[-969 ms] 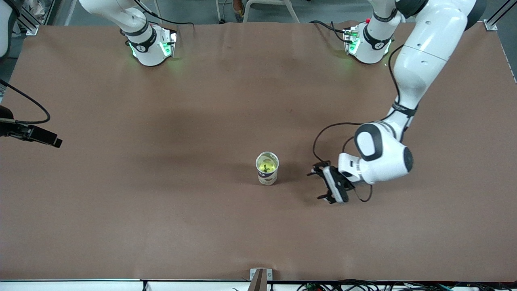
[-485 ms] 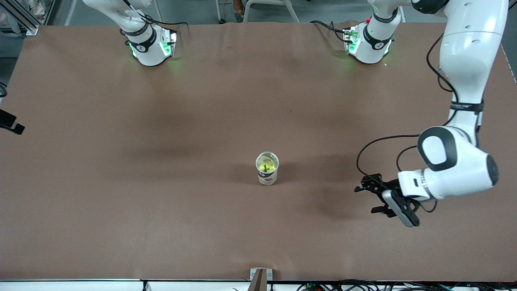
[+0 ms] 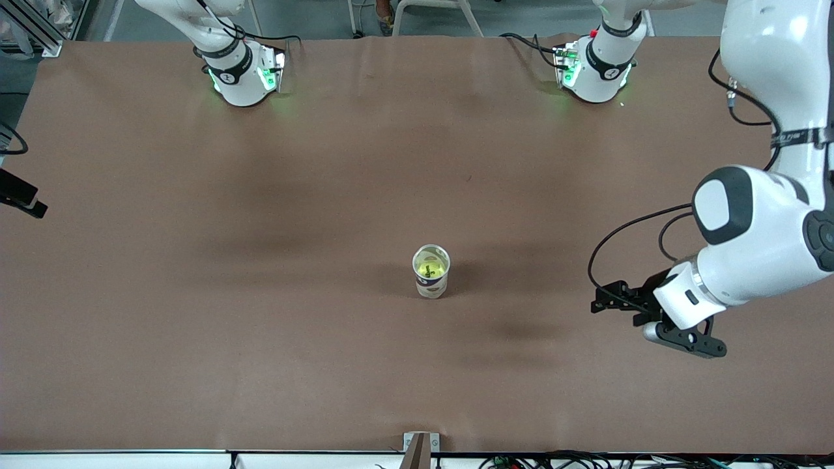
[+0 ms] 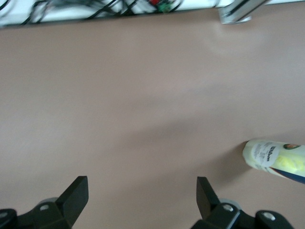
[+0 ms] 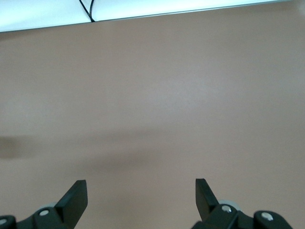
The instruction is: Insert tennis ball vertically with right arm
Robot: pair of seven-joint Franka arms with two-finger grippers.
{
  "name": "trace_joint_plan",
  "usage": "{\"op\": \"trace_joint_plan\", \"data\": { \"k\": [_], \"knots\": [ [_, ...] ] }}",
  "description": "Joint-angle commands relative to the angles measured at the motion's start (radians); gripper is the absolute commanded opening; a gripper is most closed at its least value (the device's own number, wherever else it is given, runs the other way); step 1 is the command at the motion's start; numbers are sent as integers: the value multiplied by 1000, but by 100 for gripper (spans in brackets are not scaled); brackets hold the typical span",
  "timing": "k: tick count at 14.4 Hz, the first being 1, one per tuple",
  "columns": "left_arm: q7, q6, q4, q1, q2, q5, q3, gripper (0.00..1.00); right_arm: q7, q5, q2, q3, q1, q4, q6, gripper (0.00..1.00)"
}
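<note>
Can point(image 3: 431, 271) stands upright on the brown table point(image 3: 260, 326), about mid-length, closer to the front-camera edge than to the edge where the arm bases stand. Top is open; a yellow-green tennis ball point(image 3: 432, 264) sits inside it, seen through the mouth. Dark band with print around the can's wall. In the left wrist view the can point(image 4: 275, 159) shows at the frame's margin, white label, yellow ball visible through the clear wall.

Left gripper point(image 3: 619, 303) hangs low over bare table toward the left arm's end, well apart from the can, pointing mostly downward. Jaws released, spread wide, nothing between them; left wrist view shows both fingertips point(image 4: 76, 192) apart over empty table.

Right gripper point(image 5: 141, 196) shows mainly in its own wrist view: jaws released, wide apart, holding nothing, only table surface below. In the front view just a dark bit of the right arm pokes in at the table edge on the right arm's end. Right arm is clear of the can, not near it.
</note>
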Motion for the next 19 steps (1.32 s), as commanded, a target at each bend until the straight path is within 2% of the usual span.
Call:
{"op": "trace_joint_plan", "data": {
  "k": [1, 4, 5, 10, 14, 19],
  "knots": [
    [-186, -98, -20, -3, -116, 98, -2, 100, -15, -15, -90, 19, -22, -117, 27, 100],
    [-188, -228, -25, 6, -199, 164, -1, 100, -5, -12, -183, 20, -16, -254, 83, 100],
    [-185, -249, -32, 6, -233, 164, 7, 100, -4, -12, -197, 22, -16, -263, 74, 100],
    [-183, -359, -152, 12, -463, 162, 59, 100, -15, -21, -204, 24, -14, -259, 56, 100],
    [-168, -500, -156, 15, -525, 162, 108, 100, -16, -13, -202, 19, -17, -253, 54, 100],
    [-182, -496, -247, 38, -618, 152, 106, 100, -9, -10, -198, 27, -5, -250, 68, 100]
  ]
}}
